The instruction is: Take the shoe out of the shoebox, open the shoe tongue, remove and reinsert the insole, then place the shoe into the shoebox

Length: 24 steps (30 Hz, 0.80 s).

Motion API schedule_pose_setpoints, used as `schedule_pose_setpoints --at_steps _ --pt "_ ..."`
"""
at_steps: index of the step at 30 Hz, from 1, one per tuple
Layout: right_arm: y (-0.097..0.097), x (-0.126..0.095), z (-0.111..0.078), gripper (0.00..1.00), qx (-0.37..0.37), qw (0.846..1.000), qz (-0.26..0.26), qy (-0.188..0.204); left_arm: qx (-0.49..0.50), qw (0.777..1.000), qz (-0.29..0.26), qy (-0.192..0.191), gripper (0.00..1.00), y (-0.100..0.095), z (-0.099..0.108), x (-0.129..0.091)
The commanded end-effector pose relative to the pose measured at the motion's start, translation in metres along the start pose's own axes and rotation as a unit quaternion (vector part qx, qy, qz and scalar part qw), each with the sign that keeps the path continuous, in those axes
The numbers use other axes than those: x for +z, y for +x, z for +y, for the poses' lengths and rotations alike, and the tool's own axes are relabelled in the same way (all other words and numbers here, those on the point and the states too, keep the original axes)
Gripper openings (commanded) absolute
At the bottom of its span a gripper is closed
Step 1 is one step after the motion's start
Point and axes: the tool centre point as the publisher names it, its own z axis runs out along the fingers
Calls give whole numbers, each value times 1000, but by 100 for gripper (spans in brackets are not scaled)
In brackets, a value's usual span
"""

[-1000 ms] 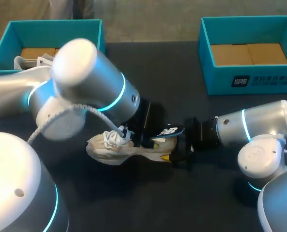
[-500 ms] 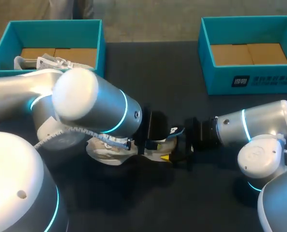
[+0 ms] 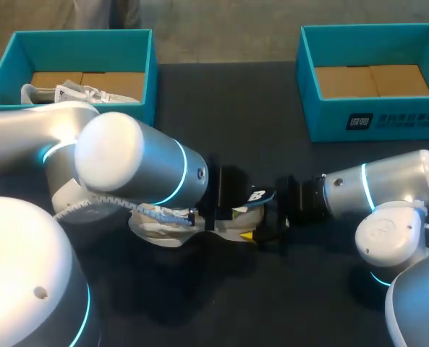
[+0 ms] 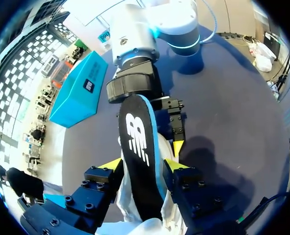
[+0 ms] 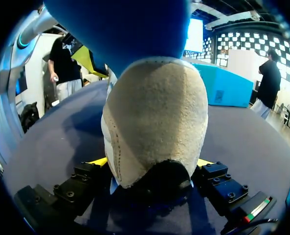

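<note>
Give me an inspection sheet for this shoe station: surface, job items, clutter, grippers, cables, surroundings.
Surface: dark table, with the shoe between the two arms.
Job's things: shoe on the table; insole sticking up out of it; left box holds a second shoe; right box shows only its cardboard floor.
Clutter: nothing seen.
Grippers: left gripper has its fingers shut on the insole; right gripper has its fingers shut on the shoe's heel.
Cables: white cable looped along the left arm.
Surroundings: people and a hall with checkered walls.
</note>
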Motion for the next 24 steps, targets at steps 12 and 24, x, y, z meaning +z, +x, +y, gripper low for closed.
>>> schedule_pose_setpoints --at_steps 12,24 --pt "0 3 -1 0 0 1000 -1 0 8 1000 17 3 32 1 0 16" --pt "0 3 -1 0 0 1000 -1 0 7 1000 24 9 0 0 2 11"
